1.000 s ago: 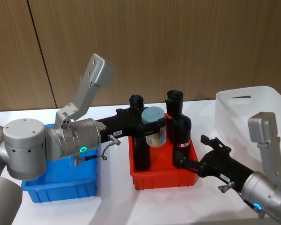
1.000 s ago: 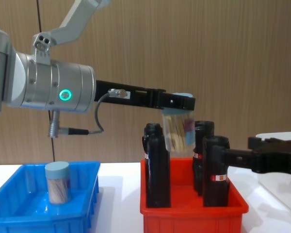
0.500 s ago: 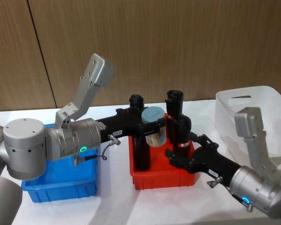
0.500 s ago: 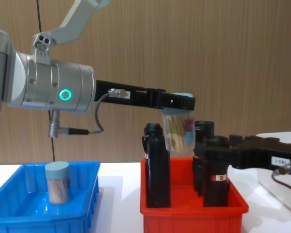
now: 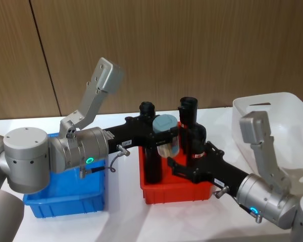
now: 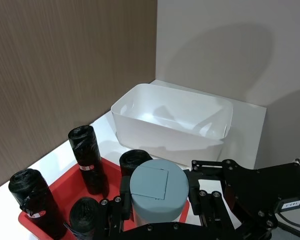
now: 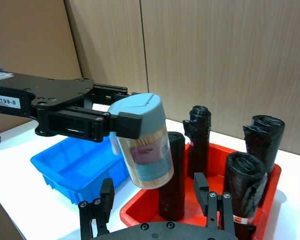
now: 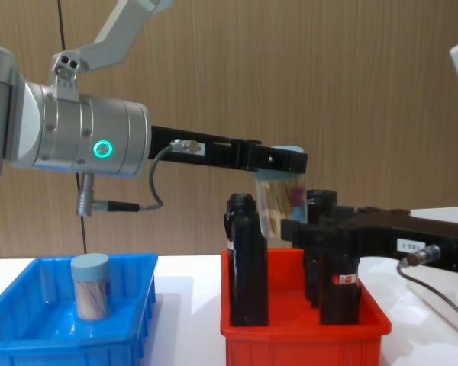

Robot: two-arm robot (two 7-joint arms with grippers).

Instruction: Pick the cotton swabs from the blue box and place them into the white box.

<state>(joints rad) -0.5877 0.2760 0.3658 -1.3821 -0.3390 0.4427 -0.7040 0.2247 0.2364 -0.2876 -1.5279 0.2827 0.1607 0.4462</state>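
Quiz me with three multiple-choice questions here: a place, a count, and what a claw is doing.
1. Where is the held tub of cotton swabs? A) in the white box B) above the red bin C) on the table
2. How many black bottles stand in the red bin? A) one B) seven C) four
3. What is the left gripper doing? A) shut on the tub B) hanging open, empty C) resting on the table
Answers: 1 B, it hangs over the bin, the open right gripper close by; 2 C, four tops show in the left wrist view; 3 A, it clamps the tub near its lid.
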